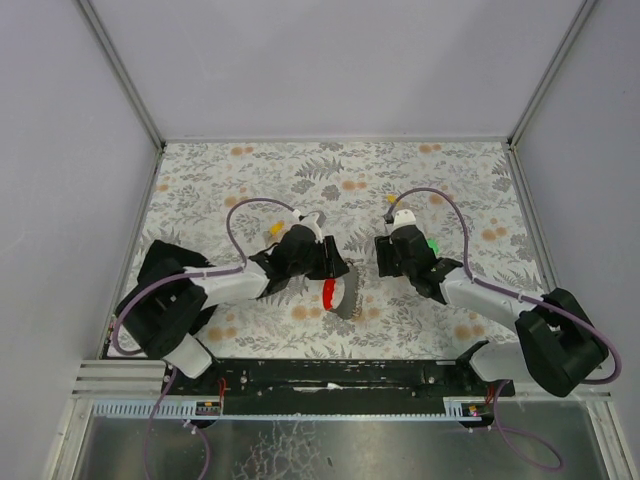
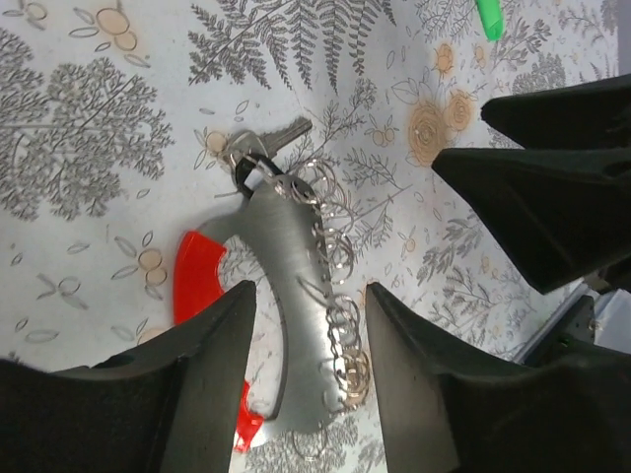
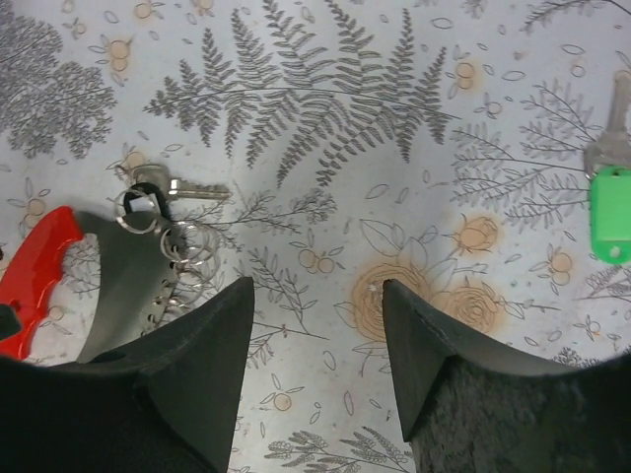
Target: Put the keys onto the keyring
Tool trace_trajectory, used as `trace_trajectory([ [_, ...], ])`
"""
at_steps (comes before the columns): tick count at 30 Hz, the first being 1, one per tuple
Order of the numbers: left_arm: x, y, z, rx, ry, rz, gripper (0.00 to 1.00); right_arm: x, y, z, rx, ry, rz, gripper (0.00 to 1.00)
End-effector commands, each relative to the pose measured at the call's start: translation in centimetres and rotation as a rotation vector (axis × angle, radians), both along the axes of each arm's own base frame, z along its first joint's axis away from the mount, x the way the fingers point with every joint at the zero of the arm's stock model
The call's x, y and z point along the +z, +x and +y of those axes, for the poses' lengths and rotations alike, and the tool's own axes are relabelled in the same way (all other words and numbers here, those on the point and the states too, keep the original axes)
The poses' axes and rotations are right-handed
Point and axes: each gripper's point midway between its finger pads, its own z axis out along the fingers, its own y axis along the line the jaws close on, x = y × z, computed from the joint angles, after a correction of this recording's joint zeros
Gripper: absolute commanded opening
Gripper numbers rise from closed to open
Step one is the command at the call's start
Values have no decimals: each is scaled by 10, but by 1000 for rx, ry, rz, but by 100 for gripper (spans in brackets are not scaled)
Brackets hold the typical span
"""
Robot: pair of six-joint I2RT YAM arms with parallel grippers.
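The keyring lies on the floral mat: a red loop joined to a grey metal tab with several wire rings along one edge. In the left wrist view, a plain silver key hangs at the tab's far end, beside the red loop. My left gripper is open, its fingers either side of the tab. My right gripper is open and empty over bare mat, right of the keyring. The green-capped key lies to its right. Two yellow-capped keys lie further back.
The right gripper's black fingers show close by at the right of the left wrist view. Grey walls enclose the mat on three sides. The arm bases stand on a black rail at the near edge.
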Motion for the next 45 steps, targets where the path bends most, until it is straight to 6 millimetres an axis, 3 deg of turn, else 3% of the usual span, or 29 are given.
trace_trajectory([
  [1, 13, 24, -23, 34, -49, -69, 44, 24, 22, -14, -136, 37, -136, 61],
  [19, -30, 51, -46, 65, 9, -12, 31, 19, 24, -25, -194, 13, -137, 61],
  [24, -35, 54, -35, 92, 61, -26, 16, 18, 24, -23, -183, 20, -131, 61],
  [30, -26, 54, -12, 119, 132, -88, 0, 14, 21, -1, -74, 68, -100, 61],
  [37, -6, 46, -1, 42, 166, -186, 0, 0, 16, 25, 53, 98, -10, 57],
  [45, 27, 33, 7, -83, 207, -301, 0, 13, 5, 48, 197, 190, -35, 56],
])
